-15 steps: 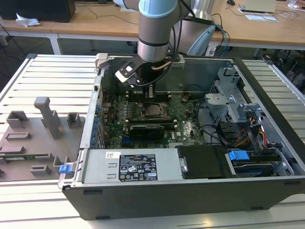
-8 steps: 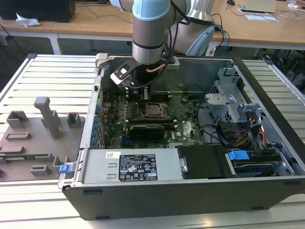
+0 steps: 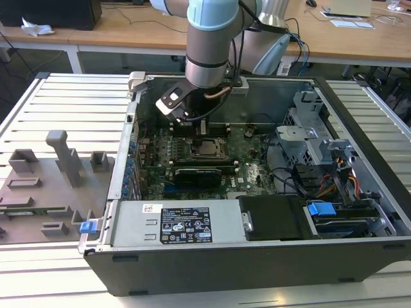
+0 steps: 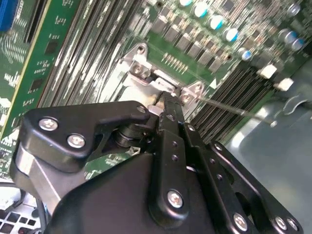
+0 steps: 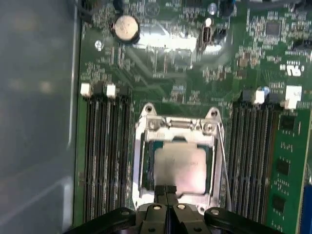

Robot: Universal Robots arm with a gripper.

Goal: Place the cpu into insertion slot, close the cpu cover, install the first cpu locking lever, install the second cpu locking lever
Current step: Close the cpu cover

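The cpu (image 5: 179,168), a pale silvery square, lies in the insertion slot (image 5: 142,168) on the green board. The cpu cover (image 5: 176,126) lies down around it as a metal frame, its window showing the chip. In the exterior view the socket (image 3: 207,149) sits mid-board, with the gripper (image 3: 185,114) just behind and above it. In the first wrist view the gripper (image 5: 166,191) is shut, its two black fingertips pressed together at the cover's near edge with nothing visible between them. A thin wire locking lever (image 5: 224,163) runs along one side of the socket, also seen as the lever (image 4: 229,108) beside the fingers (image 4: 168,122).
Long black memory slots (image 5: 105,161) flank the socket on both sides. A black expansion card (image 3: 199,174) lies in front of the socket. The case walls (image 3: 135,128), drive cage (image 3: 308,128) and power supply (image 3: 173,221) hem in the board. A grey fixture tray (image 3: 45,186) sits outside the case.
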